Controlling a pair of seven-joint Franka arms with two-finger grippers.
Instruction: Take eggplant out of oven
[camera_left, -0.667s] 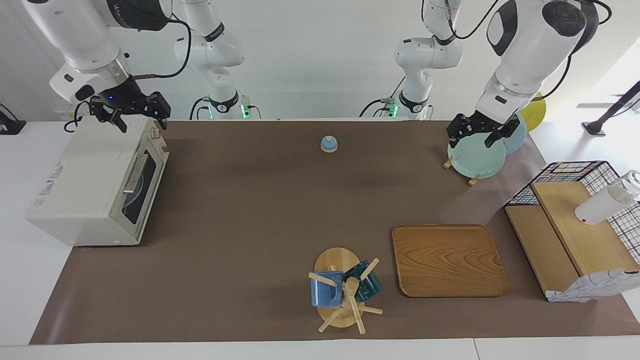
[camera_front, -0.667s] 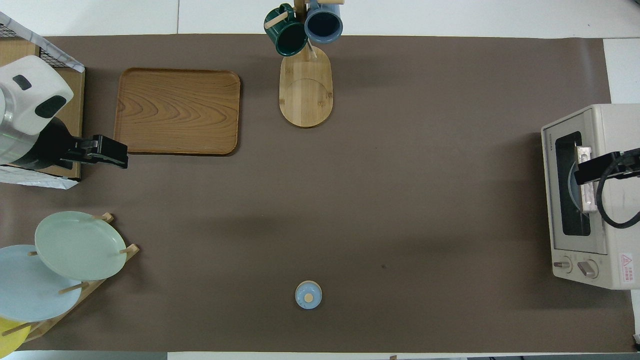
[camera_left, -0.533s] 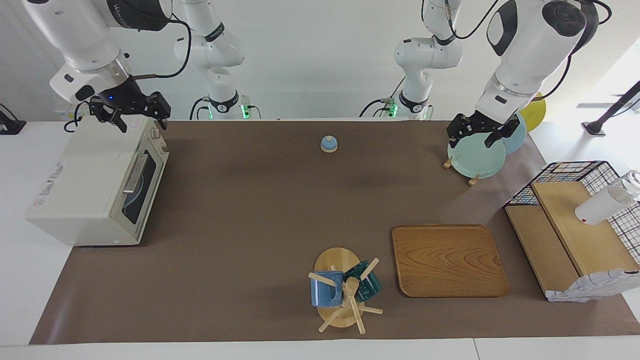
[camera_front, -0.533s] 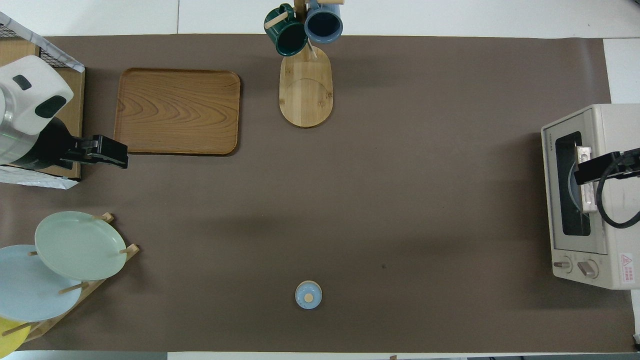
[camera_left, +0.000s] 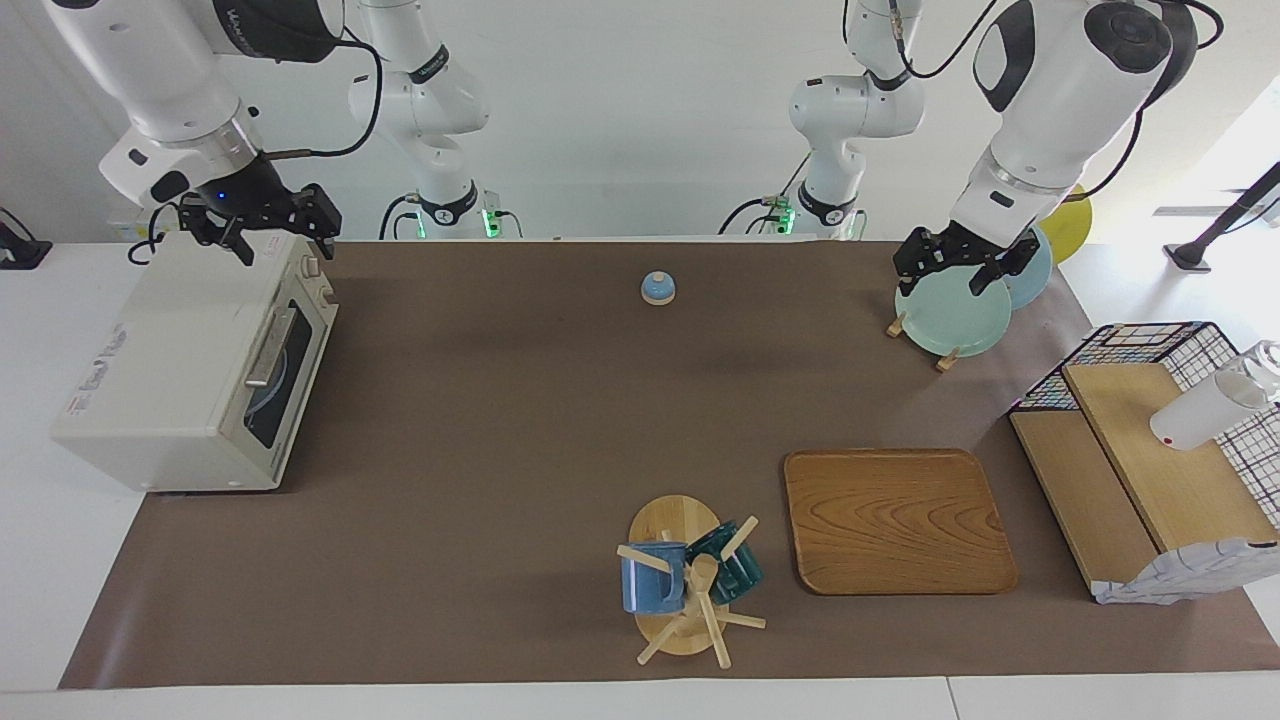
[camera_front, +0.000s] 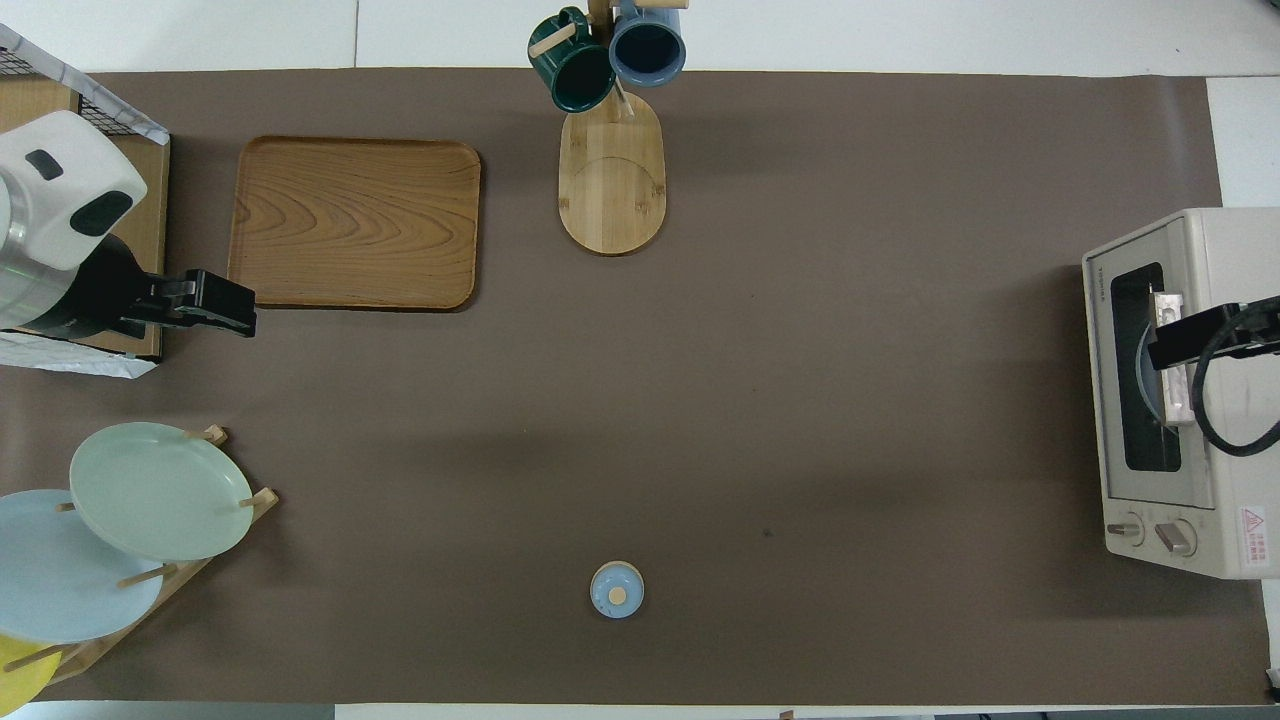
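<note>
Nothing has shifted between the earlier frames and now: both arms hang where they were. Over the oven's (camera_left: 190, 365) top hovers the right hand (camera_left: 262, 228), fingers spread wide and holding nothing. Above the plate rack (camera_left: 950, 310) the left hand (camera_left: 962, 262) waits, also spread and empty. With the oven door shut, the eggplant is not visible (presumably inside, though the glass shows only a pale curved shape). A hasty reach could miss the handle (camera_front: 1172, 358) or shove the oven along the surface (camera_left: 560, 420). Only the facing view shows the right hand's height; both views show the door window at a slant.
</note>
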